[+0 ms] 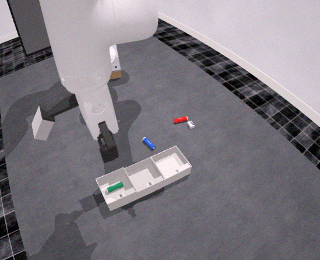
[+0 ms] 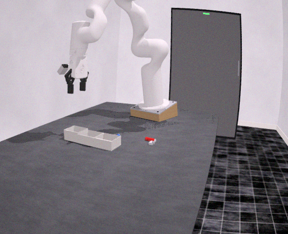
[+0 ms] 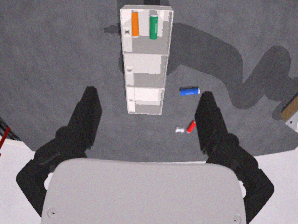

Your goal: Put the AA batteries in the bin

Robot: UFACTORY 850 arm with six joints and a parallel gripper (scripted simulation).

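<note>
My gripper point(image 1: 109, 154) point(image 2: 76, 88) point(image 3: 148, 100) is open and empty, high above the table. A white three-bin tray point(image 1: 151, 189) point(image 2: 93, 141) point(image 3: 145, 113) stands on the table; each bin has a small mark I cannot read surely. A green battery point(image 1: 115, 186) point(image 3: 153, 27) and an orange battery point(image 3: 135, 24) lie side by side in one end bin; the orange one does not show in the top view. A blue battery point(image 1: 148, 143) point(image 2: 118, 135) point(image 3: 190, 91) lies on the table beside the tray. A red battery point(image 1: 180, 119) point(image 2: 150, 139) point(image 3: 191, 126) lies farther off.
A small white object point(image 1: 190, 125) point(image 2: 151, 142) point(image 3: 180, 130) lies close beside the red battery. The arm's base stands on a wooden block point(image 1: 115, 75) point(image 2: 145, 115) at the back of the table. The other two bins look empty.
</note>
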